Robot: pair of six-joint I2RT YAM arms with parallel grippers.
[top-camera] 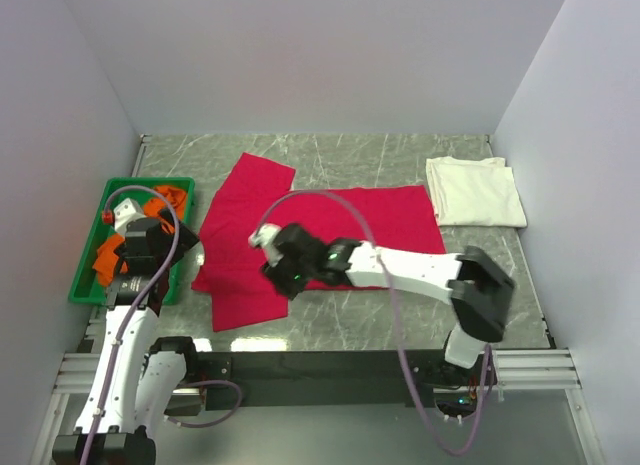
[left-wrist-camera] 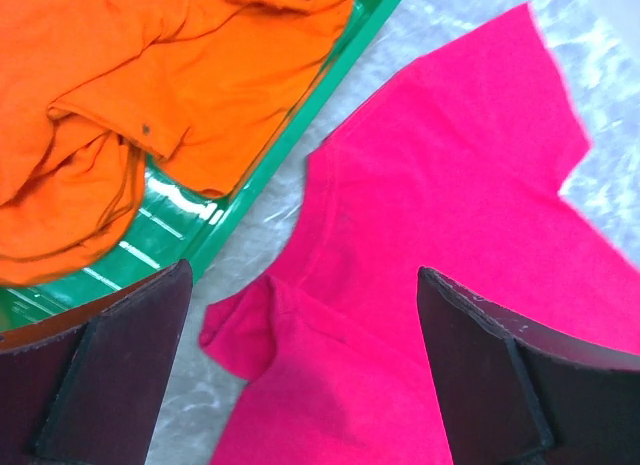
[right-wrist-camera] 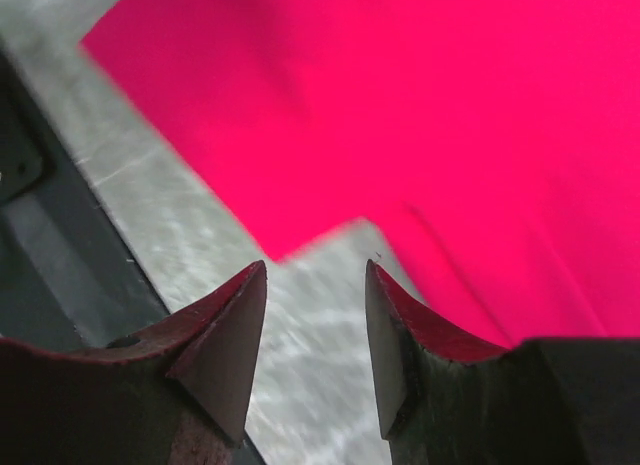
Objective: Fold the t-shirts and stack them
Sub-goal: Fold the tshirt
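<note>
Cloth at the folding stage; the crimson t-shirt [top-camera: 385, 215] lies spread flat across the middle of the desk [top-camera: 400, 155], its sleeves toward the left, its left edge near the green bin [left-wrist-camera: 250, 200]; the cream t-shirt [top-camera: 475, 190] rests folded at the far right, well apart from it; the orange t-shirt [left-wrist-camera: 130, 95] sits crumpled inside the bin. We see the left tool [left-wrist-camera: 305, 275] spread wide and empty, hanging over a sleeve and a small folded flap of crimson cloth; the right tool [right-wrist-camera: 316, 265] stands part-way apart, nothing between its jaws, above the near edge where a notch of bare desk shows. We judge the shirt light, limp and thin; it will drape and drag rather than hold a shape, and a shallow pinch may slip. We would take hold at edges or corners, where a fingertip can get under the cloth: the sleeve seam or shoulder on the left, the hem corner on the right; both lifted together and level, so that the fold lands straight; a grab mid-panel would probably bunch the fabric.
</note>
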